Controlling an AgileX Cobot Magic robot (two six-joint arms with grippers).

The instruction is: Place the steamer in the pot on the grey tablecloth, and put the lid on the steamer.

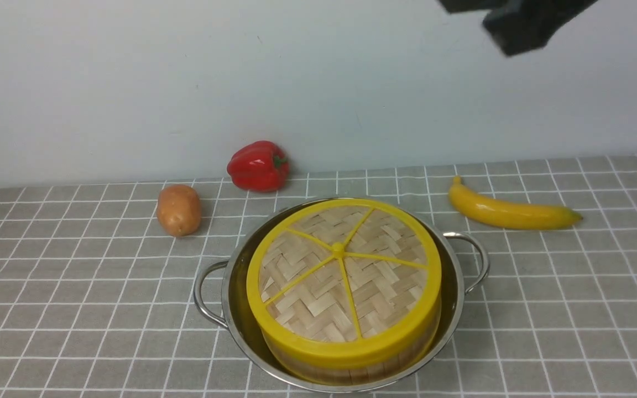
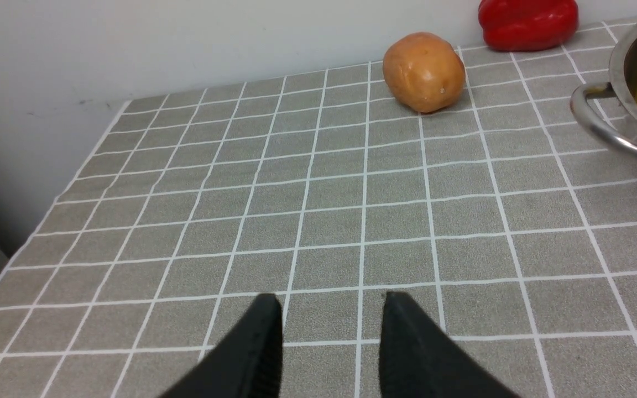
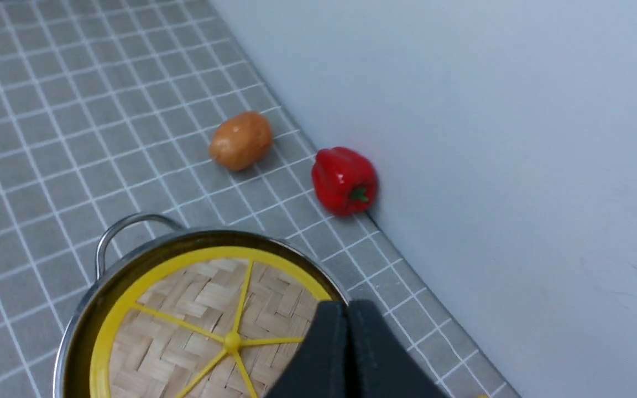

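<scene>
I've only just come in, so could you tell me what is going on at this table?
Nothing is being held right now. The lid sits on the steamer, which stands inside the pot on the grey tablecloth. The right gripper is shut and empty, up above the pot. The left gripper is open over bare cloth off to the side. A potato, red pepper and banana lie untouched.

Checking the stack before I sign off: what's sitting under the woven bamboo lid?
The flat woven bamboo lid with yellow rim caps a round bamboo steamer basket, whose side wall shows below; that stands inside the shiny steel pot. Whatever the basket holds is covered by the lid.
</scene>
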